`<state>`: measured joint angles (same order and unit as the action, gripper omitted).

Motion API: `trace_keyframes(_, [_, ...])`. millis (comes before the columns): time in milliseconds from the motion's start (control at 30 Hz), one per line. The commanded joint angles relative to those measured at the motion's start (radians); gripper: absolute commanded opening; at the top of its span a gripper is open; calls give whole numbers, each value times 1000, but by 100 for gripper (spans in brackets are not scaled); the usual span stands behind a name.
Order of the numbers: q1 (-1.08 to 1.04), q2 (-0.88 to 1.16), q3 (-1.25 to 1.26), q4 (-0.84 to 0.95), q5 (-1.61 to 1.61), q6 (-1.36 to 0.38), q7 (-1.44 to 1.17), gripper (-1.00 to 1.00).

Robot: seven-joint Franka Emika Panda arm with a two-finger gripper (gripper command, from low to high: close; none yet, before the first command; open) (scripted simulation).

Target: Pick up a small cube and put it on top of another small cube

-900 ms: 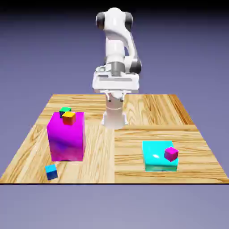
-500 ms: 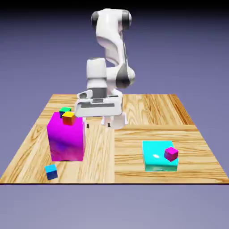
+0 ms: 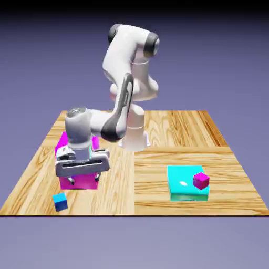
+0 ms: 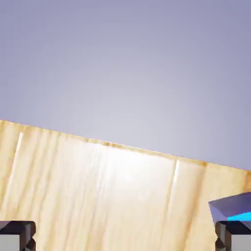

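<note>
The small blue cube [image 3: 60,202] lies on the wooden table [image 3: 173,126] near its front edge at the exterior view's left. My gripper [image 3: 83,180] hangs open just above and to the right of it, in front of the tall magenta block [image 3: 62,143]. In the hand view the open gripper [image 4: 125,238] has only bare wood between its grey fingertips [image 4: 17,236]. A corner of the blue cube [image 4: 234,208] shows just above the right tip. The two small cubes on top of the magenta block are hidden behind my hand and wrist.
A flat cyan block [image 3: 185,185] lies at the front right of the exterior view, with a small magenta cube [image 3: 200,180] on its right edge. The table's edge [image 4: 122,146] crosses the hand view, with blue-violet backdrop beyond it.
The arm has swung from the table's middle to the exterior view's left and come down in front of the magenta block. It now covers the small cubes on top of that block.
</note>
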<state>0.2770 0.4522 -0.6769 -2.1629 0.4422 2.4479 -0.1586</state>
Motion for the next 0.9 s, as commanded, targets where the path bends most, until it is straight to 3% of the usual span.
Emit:
trace_keyframes(0, [9, 36, -24, 23, 16, -21, -32, 0])
trace_keyframes(333, [103, 399, -264, 252, 173, -230, -351, 0])
trace_keyframes(500, [29, 516, -168, 272, 263, -132, -402, 0])
trace_keyframes(533, [29, 516, -168, 272, 263, -132, -402, -100])
trace_keyframes(667, [104, 407, -270, 259, 175, -239, -357, -100])
trace_keyframes(867, [2, 190, -158, 199, 32, -331, -111, -100])
